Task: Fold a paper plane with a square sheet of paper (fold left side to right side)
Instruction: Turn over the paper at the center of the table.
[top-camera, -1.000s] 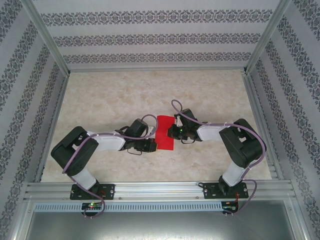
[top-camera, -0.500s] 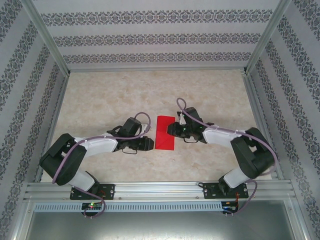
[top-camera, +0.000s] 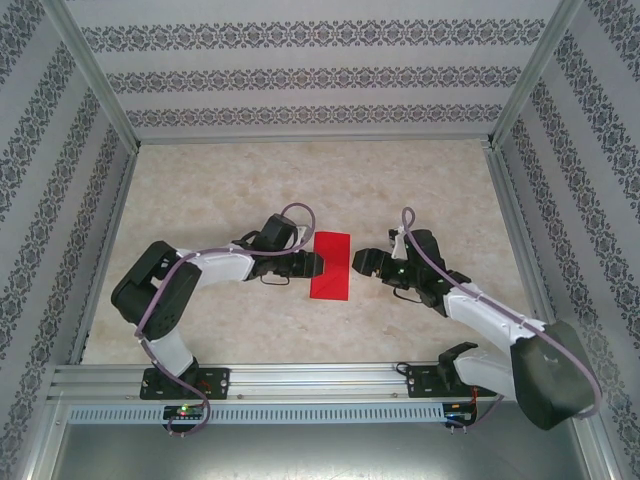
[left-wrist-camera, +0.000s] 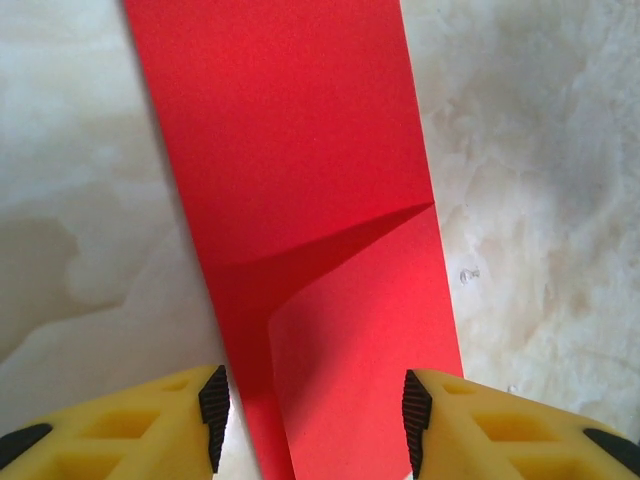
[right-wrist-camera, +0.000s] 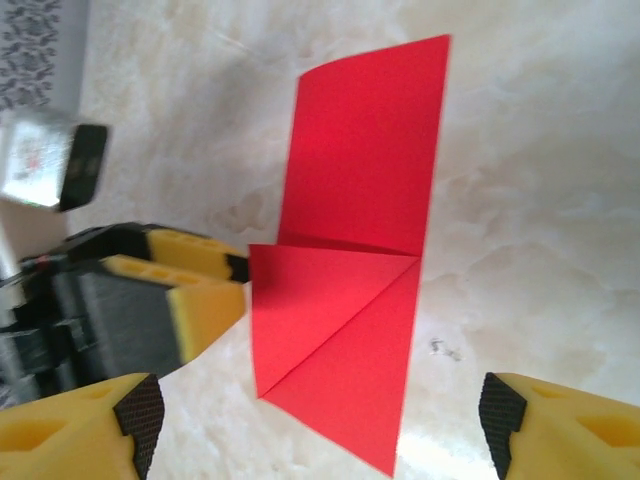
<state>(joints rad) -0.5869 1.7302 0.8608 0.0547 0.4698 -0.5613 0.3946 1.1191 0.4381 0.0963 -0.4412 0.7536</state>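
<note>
The left gripper (top-camera: 317, 263), clamped a second ago at the lower left of the square sheet of paper (top-camera: 332, 265), now sits higher along that edge with its jaws parted; the right gripper (top-camera: 359, 262) is off the sheet, jaws wide, its elbow swung toward the near rail (top-camera: 320, 380)

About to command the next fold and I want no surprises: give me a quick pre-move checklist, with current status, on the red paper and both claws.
1. Left claw open: ok, jaws apart above the thin, bright red folded paper sheet.
2. Right claw open: ok, jaws wide.
3. Right claw apart from the sheet: ok, a gap shows from above.
4. Left claw apart from the sheet: cannot tell; one yellow finger sits right at its edge.
5. Sheet lying flat on the pale marbled table: not ok, its top layer seems to bow up.
6. Diagonal corner crease made: ok.
</note>
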